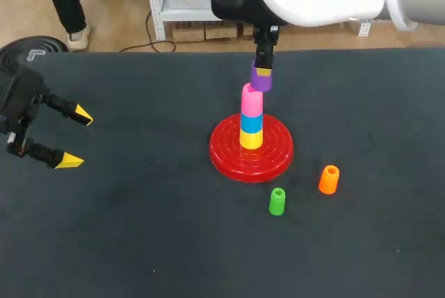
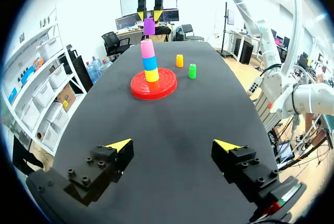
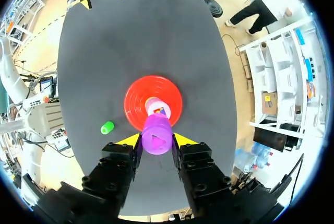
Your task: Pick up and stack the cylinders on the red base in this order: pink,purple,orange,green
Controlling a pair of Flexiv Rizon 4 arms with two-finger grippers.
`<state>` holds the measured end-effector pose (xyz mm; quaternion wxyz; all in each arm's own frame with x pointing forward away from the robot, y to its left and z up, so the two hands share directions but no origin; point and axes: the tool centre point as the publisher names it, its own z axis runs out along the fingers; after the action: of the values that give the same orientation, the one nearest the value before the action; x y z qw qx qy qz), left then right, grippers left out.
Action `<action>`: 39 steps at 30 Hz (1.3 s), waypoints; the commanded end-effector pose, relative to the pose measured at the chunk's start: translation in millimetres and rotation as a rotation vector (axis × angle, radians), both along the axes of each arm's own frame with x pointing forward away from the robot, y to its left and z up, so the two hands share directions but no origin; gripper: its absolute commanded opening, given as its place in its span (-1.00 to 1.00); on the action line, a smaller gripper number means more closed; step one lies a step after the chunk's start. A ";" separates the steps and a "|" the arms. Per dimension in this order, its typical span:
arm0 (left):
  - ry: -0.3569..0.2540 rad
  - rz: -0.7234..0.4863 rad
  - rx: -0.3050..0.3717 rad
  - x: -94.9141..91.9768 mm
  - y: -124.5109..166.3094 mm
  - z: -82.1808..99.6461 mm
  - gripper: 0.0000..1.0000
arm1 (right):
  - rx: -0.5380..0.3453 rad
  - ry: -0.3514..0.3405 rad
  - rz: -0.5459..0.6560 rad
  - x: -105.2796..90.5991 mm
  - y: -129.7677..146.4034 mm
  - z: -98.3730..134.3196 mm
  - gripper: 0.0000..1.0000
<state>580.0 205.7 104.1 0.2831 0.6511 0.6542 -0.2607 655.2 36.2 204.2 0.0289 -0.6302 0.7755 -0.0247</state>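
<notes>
While the purple cylinder (image 1: 260, 81) is clamped by its sides between the two fingers of the right gripper (image 1: 262, 72), it is seen hanging just above the pink cylinder (image 1: 251, 100), apart from it and seemingly a little off centre. The pink one is stacked over a blue cylinder (image 1: 252, 122) and a yellow cylinder (image 1: 251, 138) on the red base (image 1: 229, 152). The orange cylinder (image 1: 329, 179) and green cylinder (image 1: 277, 201) are left on the table near the base. The left gripper (image 1: 75, 138) is spread wide and holds nothing, well apart from the stack. The pieces are judged to be light, stiff, smooth plastic, so slipping is likely; each is best taken across its sides near the upper end, leaving the lower end free.
</notes>
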 end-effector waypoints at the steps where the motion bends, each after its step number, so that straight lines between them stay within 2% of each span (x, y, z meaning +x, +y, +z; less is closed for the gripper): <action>1: -0.004 0.000 -0.003 -0.5 0.6 -1.1 1.00 | 0.011 0.002 0.007 0.5 -0.4 -8.3 -1.00; 18: -0.004 0.000 -0.003 -0.5 0.6 -1.1 1.00 | 0.017 0.021 0.046 5.8 13.3 -15.4 -1.00; 39: -0.004 0.000 -0.003 -0.5 0.6 -1.1 1.00 | -0.001 0.060 0.051 16.1 14.2 -26.3 -1.00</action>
<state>580.0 205.7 104.1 0.2831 0.6511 0.6542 -0.2607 666.3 48.5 181.5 0.0117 -0.6494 0.7603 -0.0089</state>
